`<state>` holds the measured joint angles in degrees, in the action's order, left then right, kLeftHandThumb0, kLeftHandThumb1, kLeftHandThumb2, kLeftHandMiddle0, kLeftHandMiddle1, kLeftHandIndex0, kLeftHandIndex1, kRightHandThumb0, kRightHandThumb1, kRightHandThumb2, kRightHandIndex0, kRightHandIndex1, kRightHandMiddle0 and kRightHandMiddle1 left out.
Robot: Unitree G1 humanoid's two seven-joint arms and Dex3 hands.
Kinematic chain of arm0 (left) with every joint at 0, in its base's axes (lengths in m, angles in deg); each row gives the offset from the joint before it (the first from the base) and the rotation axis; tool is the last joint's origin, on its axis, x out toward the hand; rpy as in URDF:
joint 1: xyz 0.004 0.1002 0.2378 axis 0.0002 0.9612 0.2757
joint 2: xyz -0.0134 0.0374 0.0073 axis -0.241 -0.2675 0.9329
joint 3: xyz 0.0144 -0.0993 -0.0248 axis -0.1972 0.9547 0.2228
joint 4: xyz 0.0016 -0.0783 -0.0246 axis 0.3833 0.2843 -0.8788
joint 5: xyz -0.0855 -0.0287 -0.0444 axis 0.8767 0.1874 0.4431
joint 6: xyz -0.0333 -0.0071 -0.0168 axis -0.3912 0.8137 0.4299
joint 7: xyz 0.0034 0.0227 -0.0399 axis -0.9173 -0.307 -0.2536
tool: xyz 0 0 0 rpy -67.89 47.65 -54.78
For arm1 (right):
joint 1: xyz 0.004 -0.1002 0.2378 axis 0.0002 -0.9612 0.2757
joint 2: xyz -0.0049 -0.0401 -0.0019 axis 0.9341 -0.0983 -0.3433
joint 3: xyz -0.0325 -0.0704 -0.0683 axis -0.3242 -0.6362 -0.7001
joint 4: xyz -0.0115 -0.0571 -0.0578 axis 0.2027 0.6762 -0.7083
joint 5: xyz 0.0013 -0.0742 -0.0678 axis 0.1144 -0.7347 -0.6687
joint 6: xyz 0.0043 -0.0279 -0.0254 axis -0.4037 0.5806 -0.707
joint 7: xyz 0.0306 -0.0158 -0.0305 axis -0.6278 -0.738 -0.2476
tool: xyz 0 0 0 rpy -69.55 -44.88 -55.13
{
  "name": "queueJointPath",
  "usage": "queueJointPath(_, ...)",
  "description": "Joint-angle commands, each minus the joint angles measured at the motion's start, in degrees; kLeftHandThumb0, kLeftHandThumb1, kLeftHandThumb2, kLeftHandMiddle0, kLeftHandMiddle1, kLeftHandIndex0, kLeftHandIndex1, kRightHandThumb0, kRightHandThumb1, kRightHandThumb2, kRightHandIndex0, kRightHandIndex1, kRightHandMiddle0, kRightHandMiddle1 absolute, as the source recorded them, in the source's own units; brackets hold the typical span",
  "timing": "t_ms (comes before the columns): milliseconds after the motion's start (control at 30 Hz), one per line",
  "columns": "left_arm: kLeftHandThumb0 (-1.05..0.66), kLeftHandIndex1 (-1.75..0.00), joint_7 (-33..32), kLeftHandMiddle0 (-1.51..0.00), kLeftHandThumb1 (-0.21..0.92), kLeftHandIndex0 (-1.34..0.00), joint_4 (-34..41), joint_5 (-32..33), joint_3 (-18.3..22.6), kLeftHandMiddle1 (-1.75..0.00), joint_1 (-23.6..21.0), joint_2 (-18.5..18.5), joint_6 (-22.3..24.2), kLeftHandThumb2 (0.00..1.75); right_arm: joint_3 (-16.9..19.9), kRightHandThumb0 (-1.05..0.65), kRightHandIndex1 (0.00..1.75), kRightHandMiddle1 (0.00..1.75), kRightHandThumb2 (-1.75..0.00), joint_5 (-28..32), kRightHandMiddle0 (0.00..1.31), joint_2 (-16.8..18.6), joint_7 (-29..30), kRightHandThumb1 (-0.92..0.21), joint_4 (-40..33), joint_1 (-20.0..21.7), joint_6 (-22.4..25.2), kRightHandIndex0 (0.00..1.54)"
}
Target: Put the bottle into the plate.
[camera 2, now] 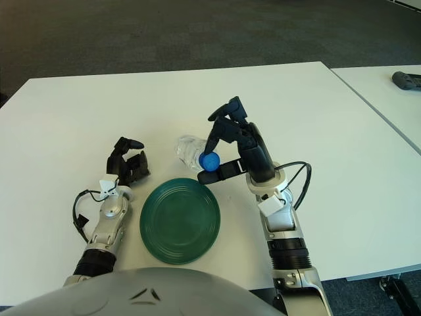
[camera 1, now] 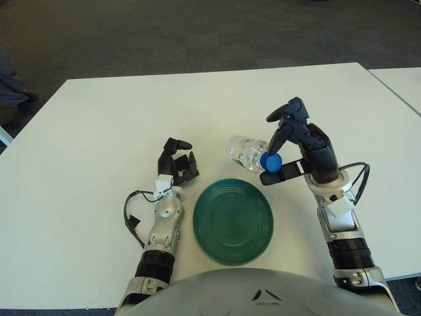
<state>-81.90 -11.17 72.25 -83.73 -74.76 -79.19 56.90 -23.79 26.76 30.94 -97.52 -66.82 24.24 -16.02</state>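
A clear plastic bottle (camera 1: 247,151) with a blue cap (camera 1: 270,161) lies tilted just beyond the far right rim of the dark green plate (camera 1: 233,220). My right hand (camera 1: 284,150) is shut on the bottle's neck end, one finger arched over the cap and the thumb under it. The bottle's body points away to the left, over the white table and outside the plate. My left hand (camera 1: 177,162) shows left of the plate, fingers loosely curled with nothing in them.
The white table (camera 1: 99,131) stretches wide on all sides. A second white table (camera 1: 401,82) stands at the right with a gap between. A dark object (camera 2: 408,80) lies on that second table. Dark carpet lies beyond.
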Motion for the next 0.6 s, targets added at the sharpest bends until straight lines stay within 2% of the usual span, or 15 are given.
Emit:
queueJointPath(0, -0.46, -1.75, -0.5, -1.29, 0.40, -0.55, -1.2, 0.0, 0.0, -1.75, -0.4, 2.8, 1.2, 1.21, 0.7, -0.45, 1.75, 1.75, -1.03, 1.1, 0.99, -0.1, 1.1, -0.66, 0.0, 1.2, -1.3, 1.27)
queueJointPath(567, -0.46, -1.75, -1.4, -1.26, 0.40, -0.55, -0.5, -0.3, -0.5, -1.75, -0.6, 3.5, 3.0, 1.21, 1.0, -0.45, 1.75, 1.75, -1.03, 2.1, 0.99, -0.9, 0.9, -0.66, 0.0, 1.5, -1.2, 1.27)
